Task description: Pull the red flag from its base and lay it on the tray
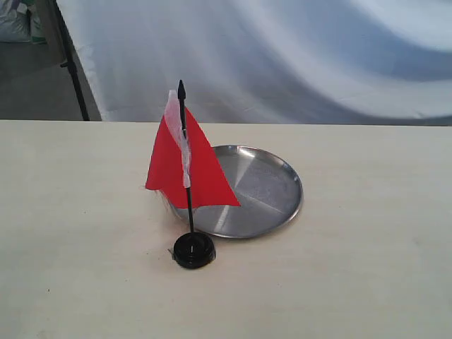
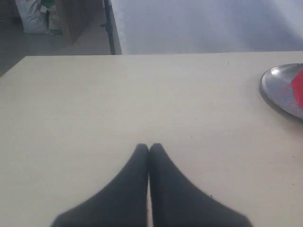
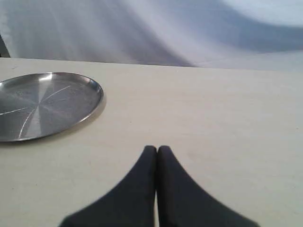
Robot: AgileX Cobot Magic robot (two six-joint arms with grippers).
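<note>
The red flag (image 1: 191, 166) stands upright on its thin black pole, plugged into the small black round base (image 1: 193, 250) near the table's middle. Right behind it lies the round silver tray (image 1: 265, 191), which holds nothing. In the left wrist view only the tray's rim (image 2: 279, 90) and a sliver of the red flag (image 2: 298, 87) show at the edge. The right wrist view shows the tray (image 3: 42, 104) off to one side. My left gripper (image 2: 148, 147) and right gripper (image 3: 156, 149) are both shut on nothing, well above bare table. Neither gripper appears in the exterior view.
The pale wooden table (image 1: 367, 268) spreads wide on all sides. A white cloth backdrop (image 1: 282, 56) hangs behind its far edge. A black stand leg (image 1: 70, 63) rises at the back left.
</note>
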